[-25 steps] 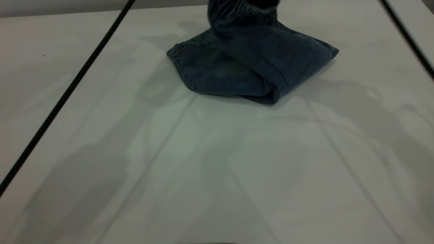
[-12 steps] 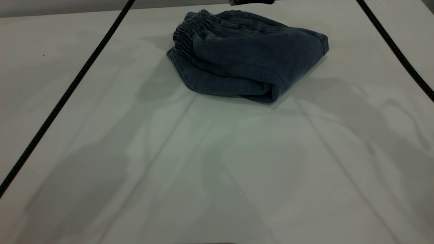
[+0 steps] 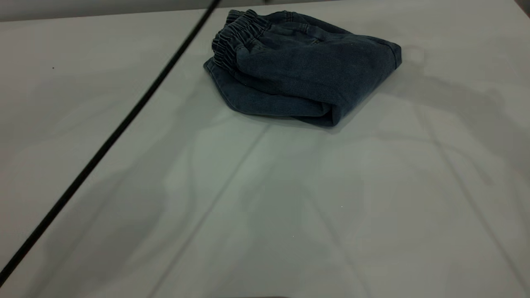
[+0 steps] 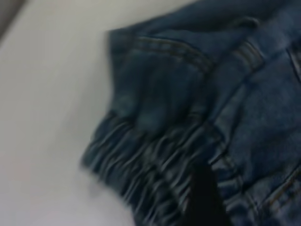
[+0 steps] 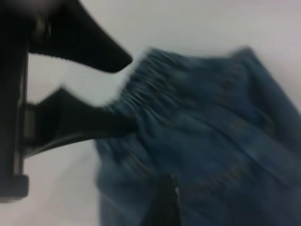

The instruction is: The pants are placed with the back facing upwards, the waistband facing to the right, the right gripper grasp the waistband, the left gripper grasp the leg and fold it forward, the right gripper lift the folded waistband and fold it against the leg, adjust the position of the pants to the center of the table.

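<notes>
The blue denim pants [image 3: 314, 70] lie folded in a bundle at the far middle of the table [image 3: 265, 215]. The gathered waistband [image 3: 227, 41] rests on top at the bundle's left end, over the leg layer [image 3: 265, 103] beneath. In the right wrist view my left gripper [image 5: 131, 92] is open, its fingertips [image 5: 120, 125] right beside the waistband [image 5: 141, 94] with bare table showing between them. The left wrist view looks close onto the waistband [image 4: 150, 160]. My right gripper [image 5: 202, 207] hovers over the denim. Neither gripper shows in the exterior view.
A thin black cable [image 3: 124, 124] runs in a slant from the top middle down to the lower left, passing just left of the pants. Bare white tabletop stretches in front of the bundle and to both sides.
A second ago the waistband hung lifted above the leg; it now lies folded down on it. The left cable has swung rightwards towards the pants, and the right cable has left the view.
</notes>
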